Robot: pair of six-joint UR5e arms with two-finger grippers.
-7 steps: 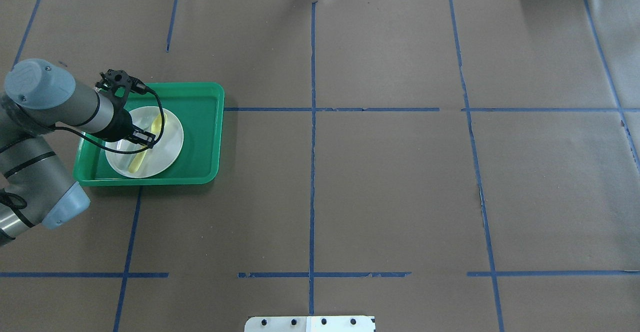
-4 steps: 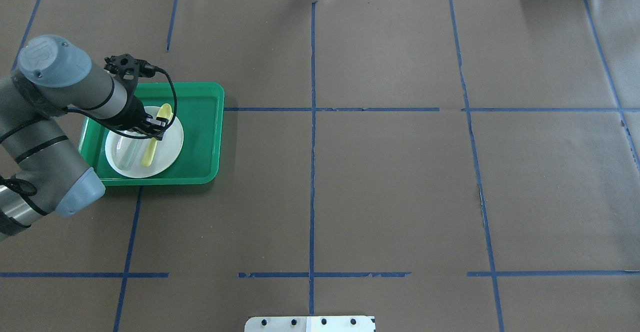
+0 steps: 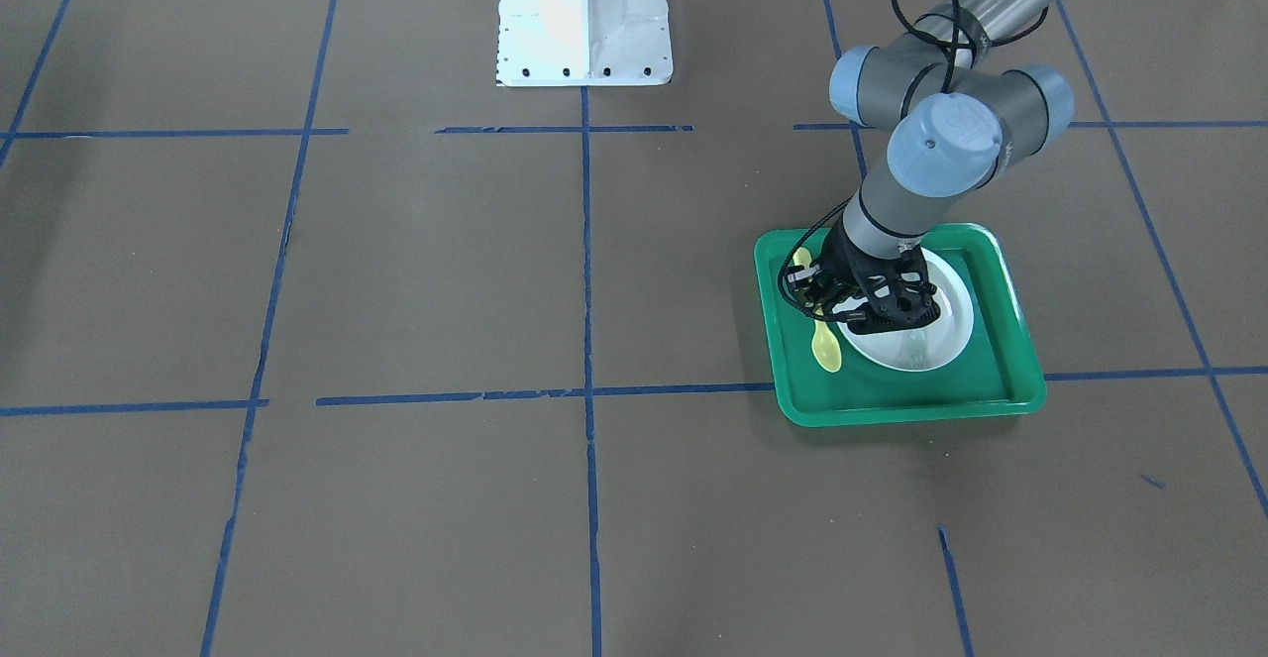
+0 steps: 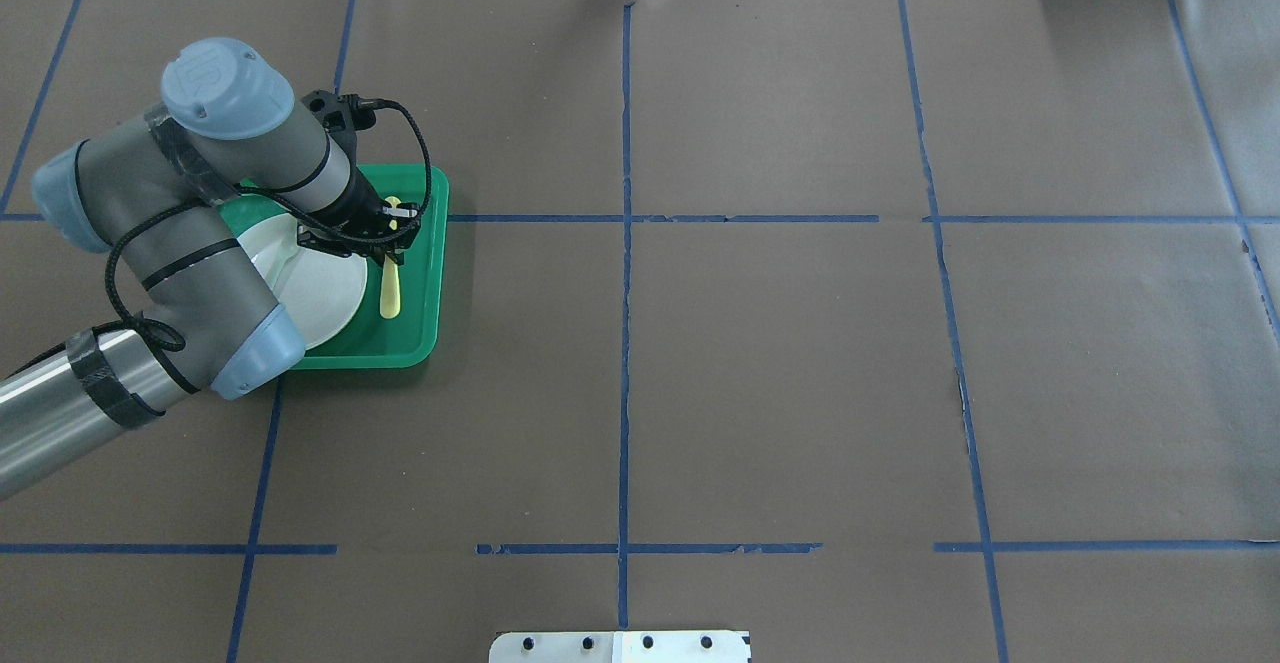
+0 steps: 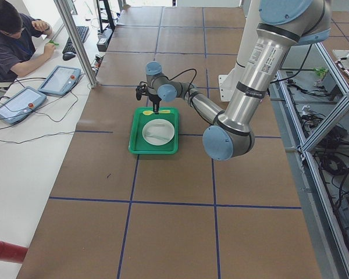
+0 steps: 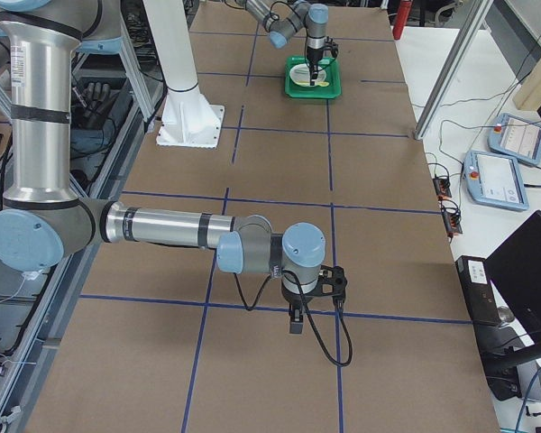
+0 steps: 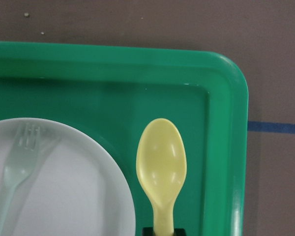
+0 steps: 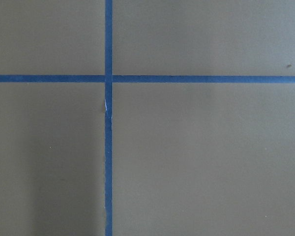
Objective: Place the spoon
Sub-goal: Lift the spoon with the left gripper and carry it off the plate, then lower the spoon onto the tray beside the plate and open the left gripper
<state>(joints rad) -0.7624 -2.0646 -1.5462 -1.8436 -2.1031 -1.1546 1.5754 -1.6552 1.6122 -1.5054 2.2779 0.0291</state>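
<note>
Being clamped by its handle in the left hand [image 4: 391,240], the yellow spoon [image 7: 161,162] is held just beside the white plate [image 7: 78,196]; the right hand [image 6: 295,322] is open and empty.

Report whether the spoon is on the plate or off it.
Off: spoon sits beside the plate, over the tray, handle in left pincer.
</note>
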